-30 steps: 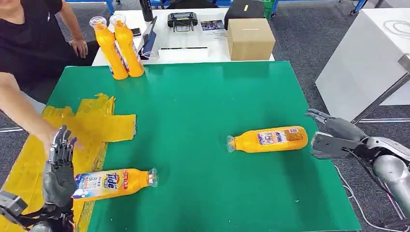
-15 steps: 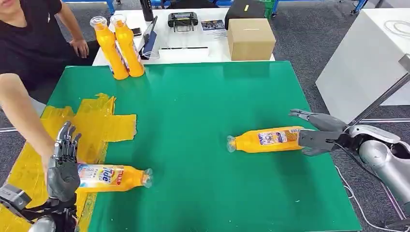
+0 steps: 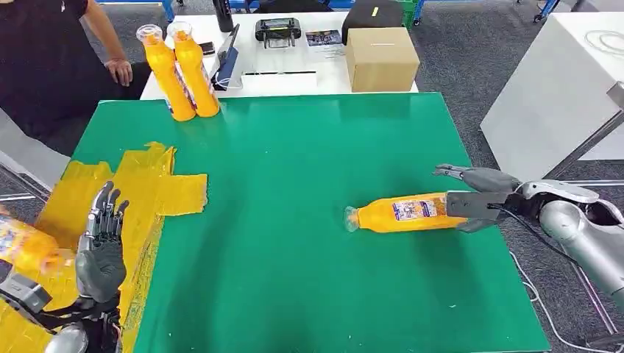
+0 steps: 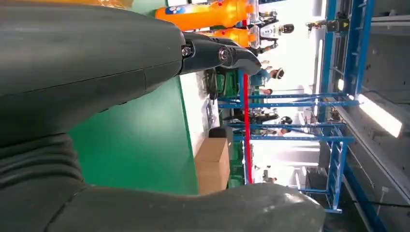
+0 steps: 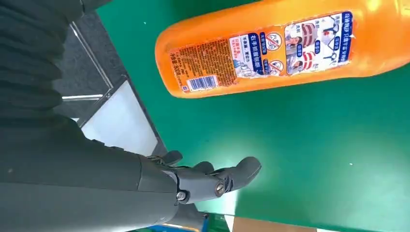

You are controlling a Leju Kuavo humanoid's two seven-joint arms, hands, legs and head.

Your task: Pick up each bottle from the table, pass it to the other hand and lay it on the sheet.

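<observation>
The right hand (image 3: pixel 471 198), fingers spread, framed the lying bottle (image 3: pixel 405 212) at centre right. The left hand (image 3: pixel 101 243) stood spread over the yellow sheet (image 3: pixel 158 187). Two upright bottles (image 3: pixel 180 70) upper left; a blurred bottle (image 3: pixel 26 250) was cut off at the left edge.

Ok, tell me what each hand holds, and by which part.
Nothing. The right hand is open at the base end of the lying bottle, not gripping it; the left hand is open, empty.
</observation>
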